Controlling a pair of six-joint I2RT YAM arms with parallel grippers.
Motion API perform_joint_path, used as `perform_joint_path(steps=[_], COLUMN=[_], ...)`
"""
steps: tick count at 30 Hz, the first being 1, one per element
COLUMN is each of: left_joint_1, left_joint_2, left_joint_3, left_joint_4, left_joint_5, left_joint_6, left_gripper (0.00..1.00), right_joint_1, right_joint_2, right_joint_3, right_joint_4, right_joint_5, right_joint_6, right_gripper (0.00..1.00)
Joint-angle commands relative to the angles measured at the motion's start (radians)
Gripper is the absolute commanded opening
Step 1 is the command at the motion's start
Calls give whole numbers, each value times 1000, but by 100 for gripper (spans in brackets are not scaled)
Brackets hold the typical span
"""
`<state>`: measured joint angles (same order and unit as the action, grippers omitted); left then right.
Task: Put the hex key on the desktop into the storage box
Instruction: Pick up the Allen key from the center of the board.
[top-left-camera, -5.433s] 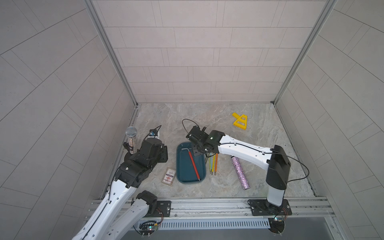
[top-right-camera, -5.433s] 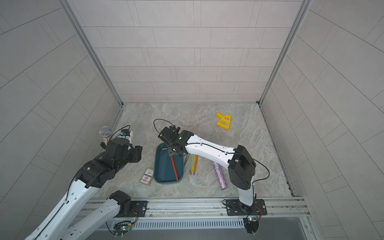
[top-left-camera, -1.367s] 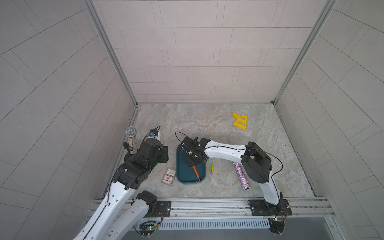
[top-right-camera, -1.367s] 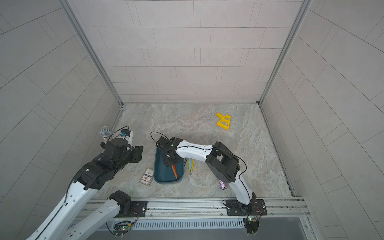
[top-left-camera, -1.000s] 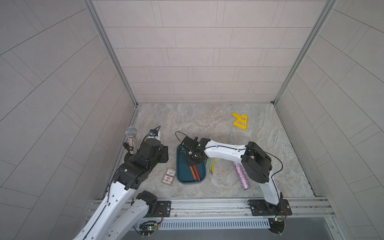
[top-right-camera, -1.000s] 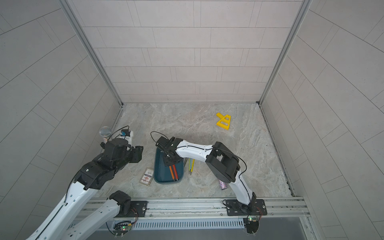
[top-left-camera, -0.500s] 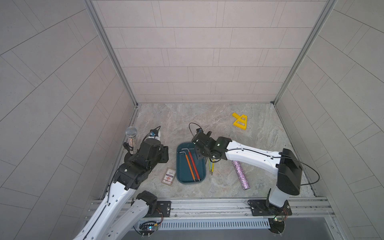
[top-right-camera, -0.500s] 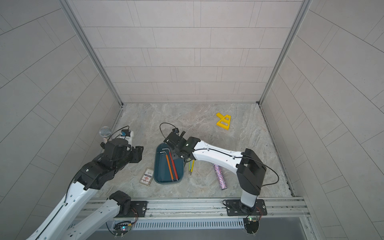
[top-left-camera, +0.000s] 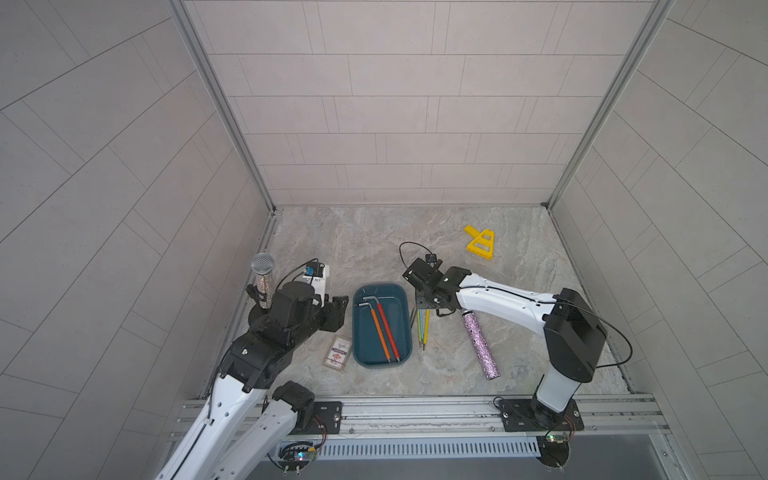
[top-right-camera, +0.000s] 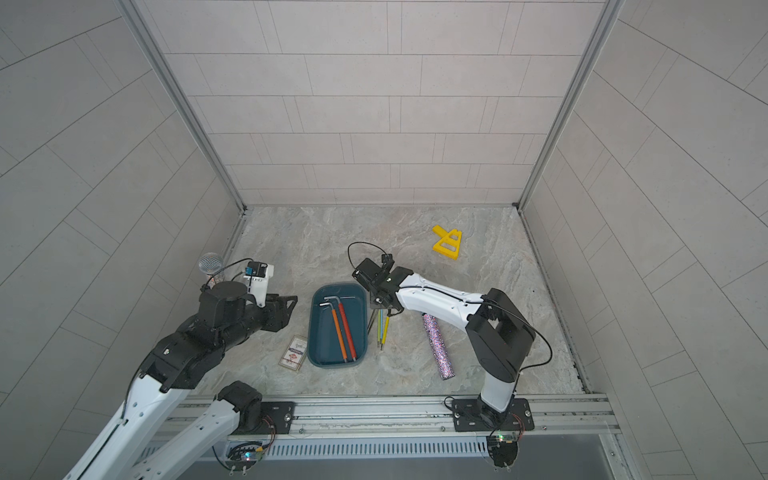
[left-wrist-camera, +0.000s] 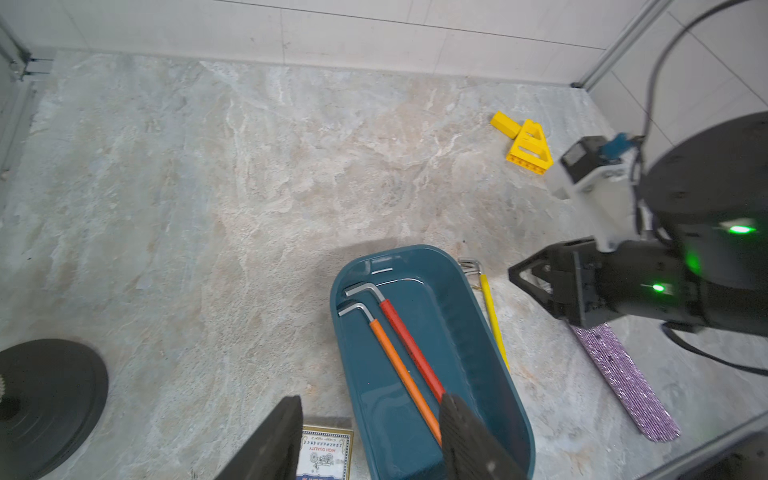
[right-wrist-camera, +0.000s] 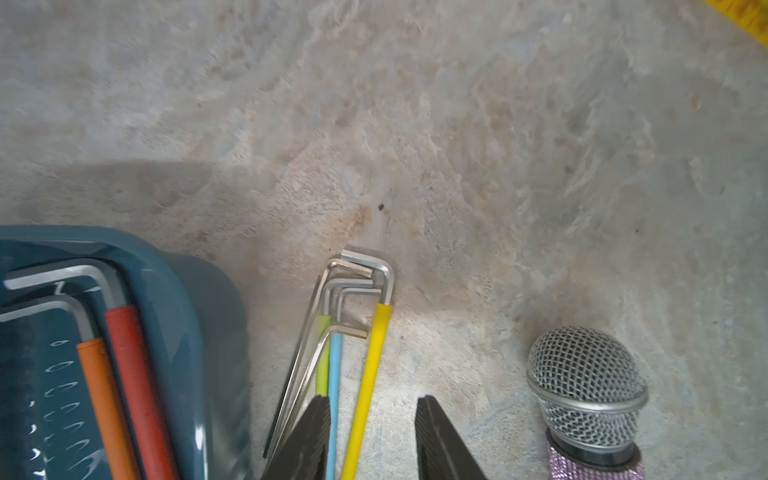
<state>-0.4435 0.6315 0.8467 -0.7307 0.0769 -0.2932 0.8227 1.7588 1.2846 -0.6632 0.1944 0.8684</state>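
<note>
Two keys are in: the red hex key and the orange hex key lie side by side on the floor of the storage box, bent ends toward the back wall. On the box's right side, the right gripper hangs low over the bundle of hex keys lying on the marble desktop just beside the box. The wrist view settles it: jaws spread, the yellow hex key running between the fingers with a clear gap on one side, so nothing is pinched. The blue hex key and the green hex key lie next to it, skirting the other finger, with bare steel keys fanned out toward the box. The left gripper hovers at the box's left, jaws wide and empty, above the box's near end and a small printed card. A glittery purple microphone lies on the desktop right of the bundle. A second microphone stands upright by the left wall, and a yellow triangular piece sits well apart near the back.
</note>
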Motion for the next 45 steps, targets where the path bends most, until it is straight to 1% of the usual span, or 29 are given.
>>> perform_joint_path(steps=[1,6,10,15,17,19,21,24,30,31,33,36,39,40,45], left_joint_1=[3,3,3,2,2,2,2,1,1,1,1,1,1,2,2], left_joint_2=[-13,-31,-72,-117,-125,-152,-186,-213,-195,-194,-201,-228,-249,-255,-267], left_joint_3=[-14,-7,-7,-13,-10,-22,-31,-30,-26,-26,-18,-3,-1,-1,-29], left_joint_4=[33,20,16,20,26,55,76,70,95,89,64,35,31,31,54], left_joint_5=[73,29,-2,-16,18,104,166,196,405,412,384,347,344,340,353], left_joint_6=[29,26,23,19,26,41,49,53,45,39,34,37,27,25,23], left_gripper=[61,61,60,60,57,56,56,58,60,60,61,63,64,64,63], right_joint_1=[-10,-14,-22,-37,-39,-41,-43,-46,-57,-60,-65,-69,-69,-69,-69], right_joint_2=[27,80,115,138,145,155,166,178,201,205,209,204,187,179,132], right_joint_3=[11,18,15,0,-2,-4,-7,-14,-17,-17,-20,-28,-39,-45,-59], right_joint_4=[-39,-36,-35,-17,-13,-8,-1,9,19,20,24,27,28,29,18], right_joint_5=[-47,-88,-99,-130,-135,-147,-157,-170,-194,-199,-207,-207,-196,-191,-156], right_joint_6=[22,34,56,72,71,73,76,82,87,88,88,89,93,96,114], right_gripper=[40,39,39,38,37,37,36,36,30,28,23,12,2,0,0])
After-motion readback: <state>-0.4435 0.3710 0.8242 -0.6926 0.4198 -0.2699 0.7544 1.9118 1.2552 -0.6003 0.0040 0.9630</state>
